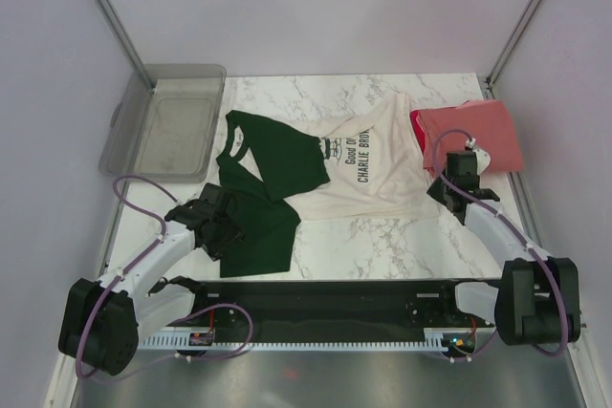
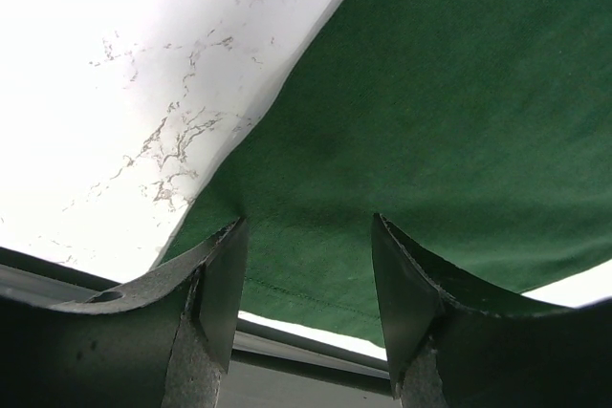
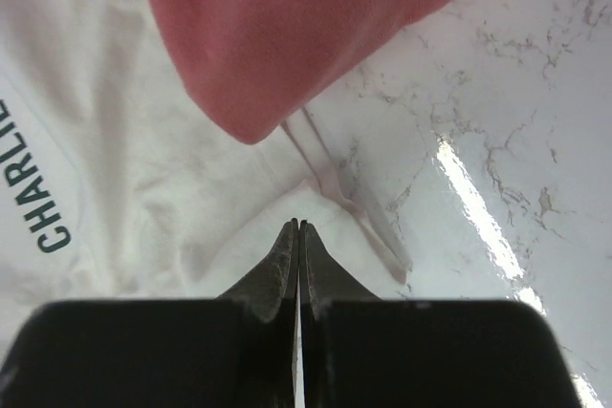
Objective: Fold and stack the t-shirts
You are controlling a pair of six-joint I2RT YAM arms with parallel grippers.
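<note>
**Cream shirt spread flat, coral one at the far right**

Cream-white is what fills the middle of my overhead view: the cream-white cotton t-shirt with dark green sleeves point(image 1: 368, 174) lies spread on the white marble-patterned table point(image 1: 382, 246). Its black cartoon print and dark lettering point(image 1: 368, 145) face up. The dark green sleeve cloth point(image 1: 253, 226) spreads toward the near left.

The plain coral-red t-shirt point(image 1: 478, 131) lies folded at the far right of the table. Its near-left edge overlaps the cream shirt's right side.

My left gripper point(image 2: 308, 226) hangs low over the green cloth at its near edge. Its two fingers stand well apart, and I see nothing held between them, only green fabric and its stitched hem beyond them.

My right gripper point(image 3: 299, 225) is at the cream shirt's right edge, just beside the coral one. Its jaws are pressed fully together, with the tips meeting right at the cream cloth. Creases run toward the tips, but I cannot tell whether a fold is actually pinched.

A clear grey rectangular plastic bin point(image 1: 129, 140) rests at the far left, apart from both shirts.
</note>
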